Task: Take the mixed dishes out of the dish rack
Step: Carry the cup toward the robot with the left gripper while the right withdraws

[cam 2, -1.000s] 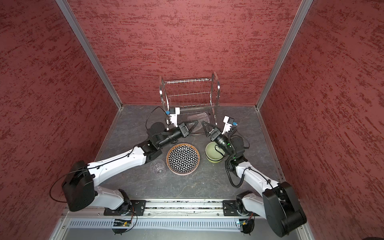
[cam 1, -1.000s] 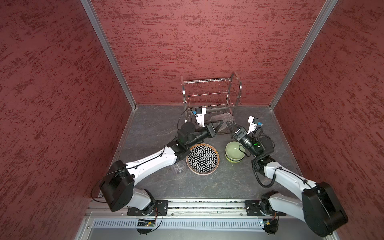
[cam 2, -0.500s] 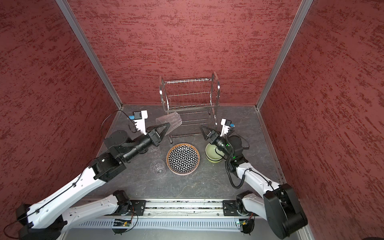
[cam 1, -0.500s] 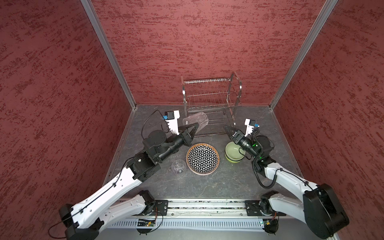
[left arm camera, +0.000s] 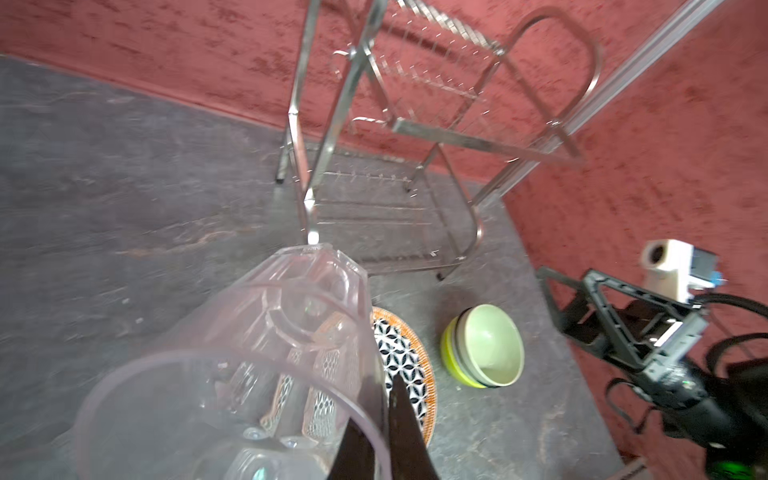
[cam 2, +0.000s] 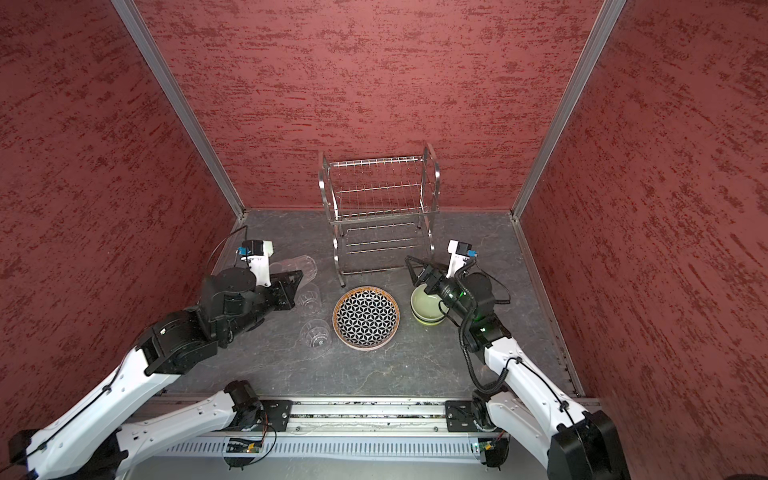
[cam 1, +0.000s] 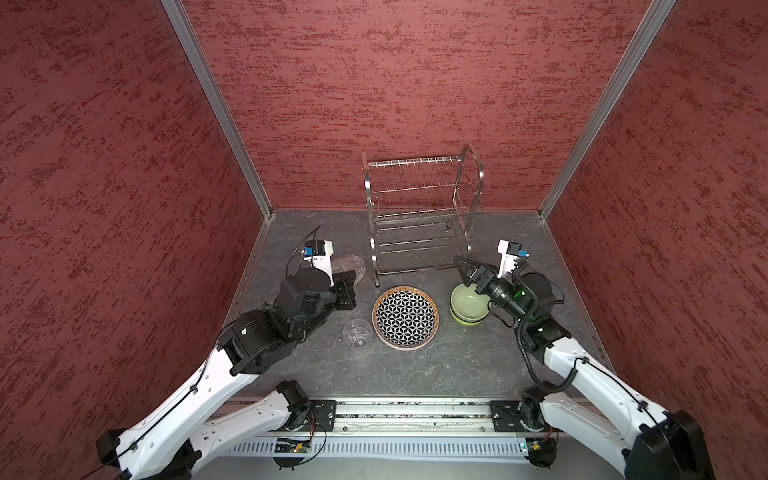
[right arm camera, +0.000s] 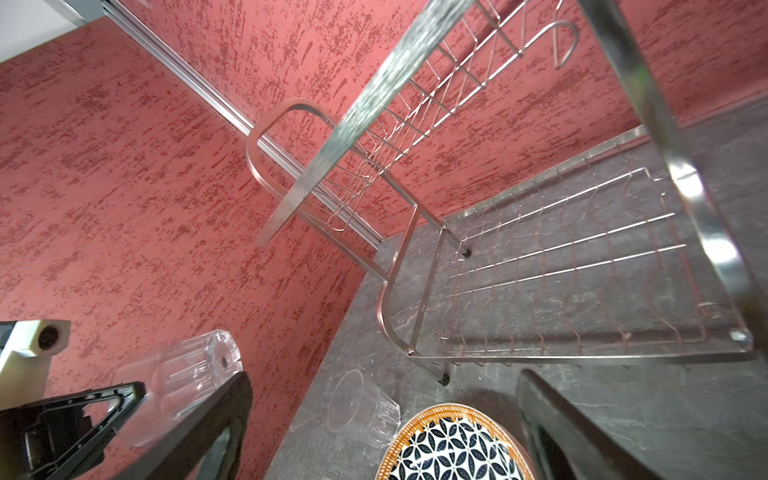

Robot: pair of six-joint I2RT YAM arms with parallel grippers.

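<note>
The dish rack (cam 1: 419,208) (cam 2: 378,199) (right arm camera: 561,270) stands at the back with bare wire tiers. Left of it, my left gripper (cam 1: 353,276) (left arm camera: 388,386) is shut on the rim of a clear tumbler (cam 1: 351,262) (left arm camera: 270,332), held tilted above the table. Two more tumblers (cam 2: 309,297) (cam 2: 315,332) stand below it. The black-and-white plate (cam 1: 405,316) lies in front of the rack. To its right is a cream-green bowl (cam 1: 467,309) stacked in a lime one. My right gripper (cam 1: 465,270) (right arm camera: 382,386) hangs open and empty just above the bowls.
Red walls close in the grey table (cam 1: 415,374) on three sides. The rack's curved side frame (right arm camera: 685,187) is close to my right fingers. A metal rail (cam 1: 399,415) runs along the front edge.
My left gripper has drawn back from the rack to the left and toward the front, carrying the tumbler. The right gripper has stayed open near the bowls.
</note>
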